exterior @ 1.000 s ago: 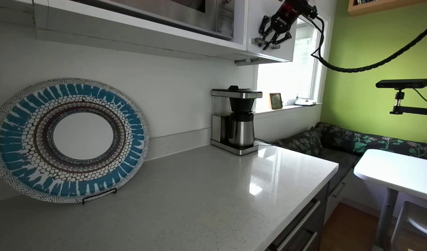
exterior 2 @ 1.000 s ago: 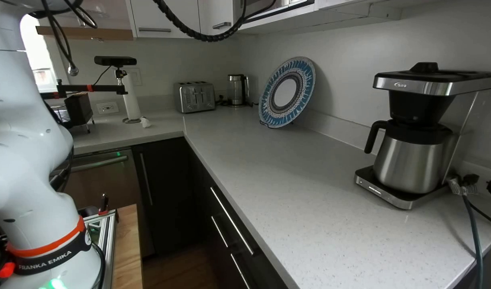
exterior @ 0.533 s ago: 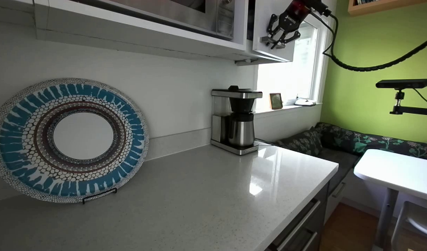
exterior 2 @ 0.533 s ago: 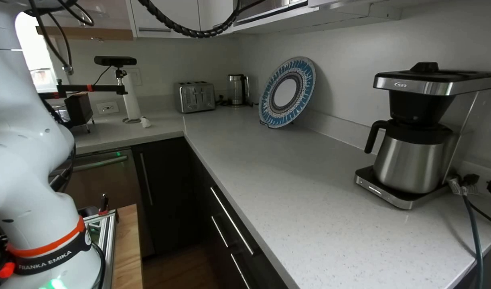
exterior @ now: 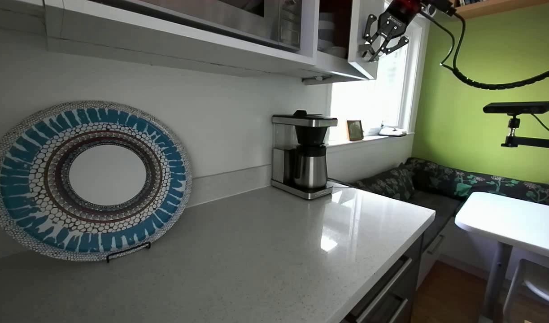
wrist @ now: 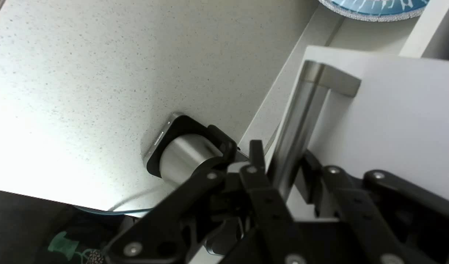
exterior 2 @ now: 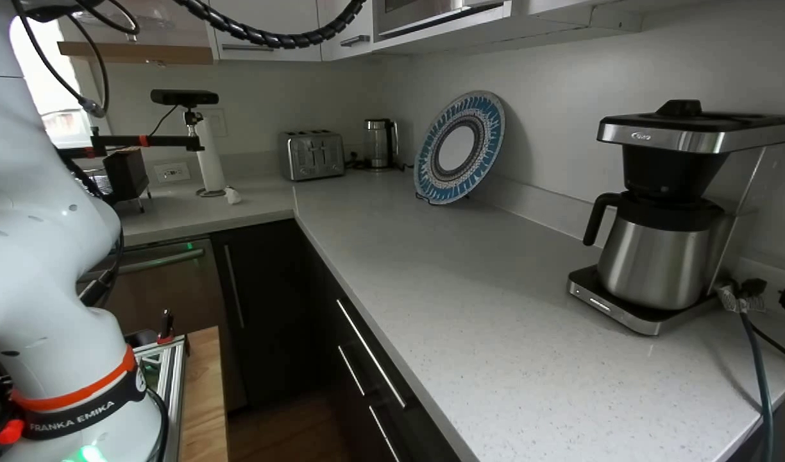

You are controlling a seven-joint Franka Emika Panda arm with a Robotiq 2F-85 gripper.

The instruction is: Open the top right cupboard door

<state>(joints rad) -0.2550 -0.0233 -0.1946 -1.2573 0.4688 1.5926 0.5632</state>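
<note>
The cupboard door (exterior: 359,31) hangs ajar high above the back corner at the free end of the worktop (exterior: 238,255), its top cut off in an exterior view. Inside, pale dishes (exterior: 326,33) show only in part; what kinds they are is hard to make out. In the wrist view the door runs out of frame, and the lower end of its bar handle (wrist: 300,121) is hidden by the fingers (wrist: 256,154). These are drawn close together and grip the bar, one between it and the door, the other along the outer side; the contact is dark and slightly blurred. They cover part of the coffee maker (exterior: 303,153), which stands upright near that back corner. A blue and white plate (wrist: 378,6) is cropped there to its rim. The white arm (exterior 2: 46,269) is cut off at the left of an exterior view.
</note>
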